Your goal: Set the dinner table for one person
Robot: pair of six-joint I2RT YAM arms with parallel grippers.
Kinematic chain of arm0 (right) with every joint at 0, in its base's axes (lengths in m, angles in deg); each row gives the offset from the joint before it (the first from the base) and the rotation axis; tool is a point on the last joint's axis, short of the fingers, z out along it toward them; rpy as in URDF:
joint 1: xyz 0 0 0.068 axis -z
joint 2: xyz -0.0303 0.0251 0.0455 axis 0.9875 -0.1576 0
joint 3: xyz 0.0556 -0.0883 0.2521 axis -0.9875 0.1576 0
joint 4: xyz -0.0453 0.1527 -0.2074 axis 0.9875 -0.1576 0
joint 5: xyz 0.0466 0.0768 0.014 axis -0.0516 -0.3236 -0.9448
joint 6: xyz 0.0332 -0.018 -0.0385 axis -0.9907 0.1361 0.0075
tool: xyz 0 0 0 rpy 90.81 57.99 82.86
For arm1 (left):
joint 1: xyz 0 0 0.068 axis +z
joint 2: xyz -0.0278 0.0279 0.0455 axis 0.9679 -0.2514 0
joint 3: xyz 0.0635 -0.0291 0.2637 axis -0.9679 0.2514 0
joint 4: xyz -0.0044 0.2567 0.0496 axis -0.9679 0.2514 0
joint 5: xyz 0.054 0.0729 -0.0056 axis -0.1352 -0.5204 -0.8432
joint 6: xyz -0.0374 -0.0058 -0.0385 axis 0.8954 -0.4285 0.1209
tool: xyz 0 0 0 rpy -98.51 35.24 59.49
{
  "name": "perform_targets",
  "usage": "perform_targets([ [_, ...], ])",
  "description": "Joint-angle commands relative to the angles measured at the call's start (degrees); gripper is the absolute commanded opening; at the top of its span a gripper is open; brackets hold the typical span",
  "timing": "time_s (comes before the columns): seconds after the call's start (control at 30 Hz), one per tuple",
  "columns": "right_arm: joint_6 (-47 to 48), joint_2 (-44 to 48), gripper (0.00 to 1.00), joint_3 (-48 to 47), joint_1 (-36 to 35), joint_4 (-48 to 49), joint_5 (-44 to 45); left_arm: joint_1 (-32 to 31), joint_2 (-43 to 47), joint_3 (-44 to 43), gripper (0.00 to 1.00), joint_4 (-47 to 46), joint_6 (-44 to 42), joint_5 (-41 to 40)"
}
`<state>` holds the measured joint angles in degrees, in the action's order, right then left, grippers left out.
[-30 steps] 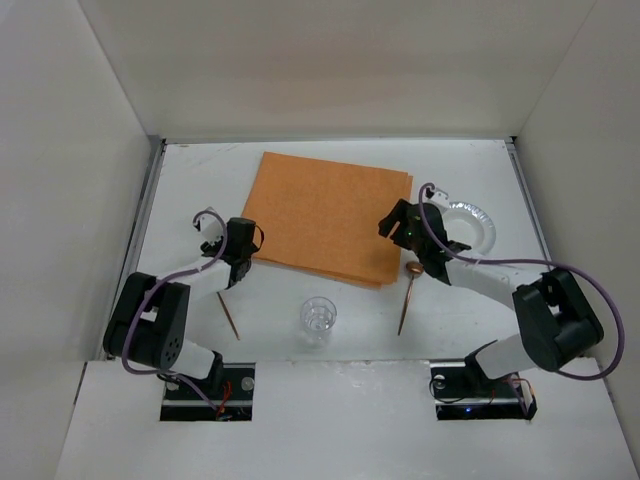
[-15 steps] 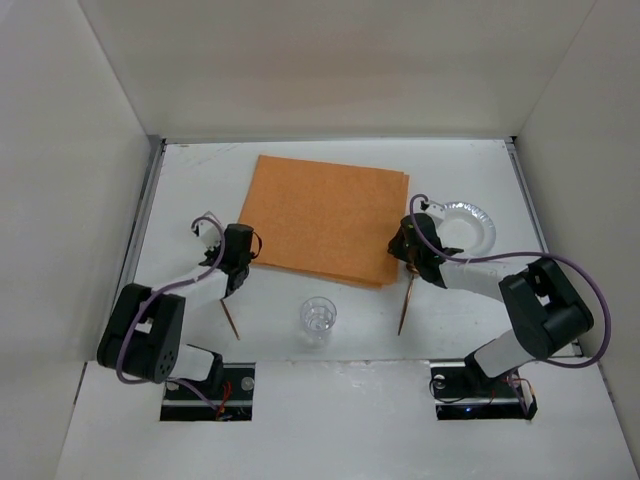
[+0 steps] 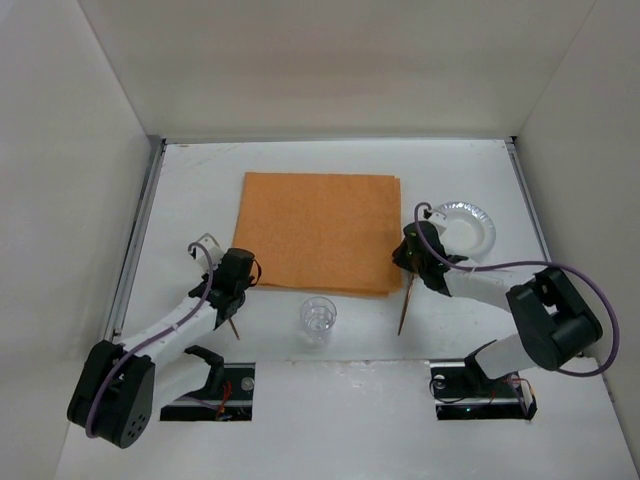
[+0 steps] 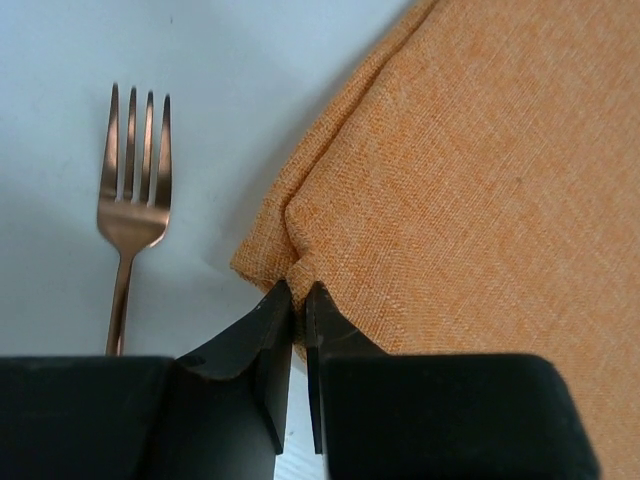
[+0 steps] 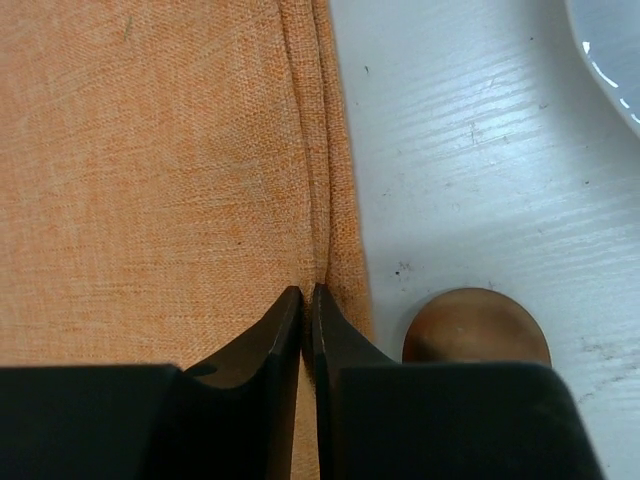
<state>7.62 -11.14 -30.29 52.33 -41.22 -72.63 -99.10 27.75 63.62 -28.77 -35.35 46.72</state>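
Observation:
An orange cloth mat (image 3: 315,232) lies flat on the white dinner table (image 3: 195,180). My left gripper (image 3: 240,272) (image 4: 298,290) is shut on the mat's (image 4: 470,180) near-left corner, pinching a fold of cloth. My right gripper (image 3: 411,256) (image 5: 307,292) is shut on the mat's (image 5: 160,170) near-right edge. A copper fork (image 4: 130,205) lies just left of the left gripper, its handle (image 3: 233,326) showing below it. A copper spoon (image 3: 404,308) lies right of the right gripper, its bowl (image 5: 475,326) beside the jaws.
A clear glass (image 3: 318,318) stands upright near the front edge, between the two arms. A silver plate (image 3: 464,228) (image 5: 612,55) sits right of the mat, behind the right gripper. White walls enclose the table on three sides.
Both grippers closed on the mat's near corners and drew back toward the front. The mat slid with them and turned from skewed to square with the table.

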Motion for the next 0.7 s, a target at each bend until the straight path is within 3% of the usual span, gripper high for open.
perform_targets([
  [0.0, -0.8, 3.2, 0.12, 0.2, -0.6, -1.8, -0.8, -2.0, 1.1, 2.1, 0.05, 4.3, 3.3, 0.1],
  [0.43, -2.2, 10.0, 0.08, 4.7, -1.8, -6.4, 1.2, -3.0, 3.9, 4.2, 0.08, 7.3, 5.4, -0.6],
  [0.53, -2.1, 11.5, 0.22, 5.1, -2.3, -6.9, 2.5, -3.9, 4.2, 4.3, 0.13, 7.5, 5.4, -0.7],
  [0.67, -0.4, 14.7, 0.46, 5.3, -2.0, -7.0, 3.3, -4.3, 10.1, 4.3, 0.29, 9.7, 4.5, -2.1],
])
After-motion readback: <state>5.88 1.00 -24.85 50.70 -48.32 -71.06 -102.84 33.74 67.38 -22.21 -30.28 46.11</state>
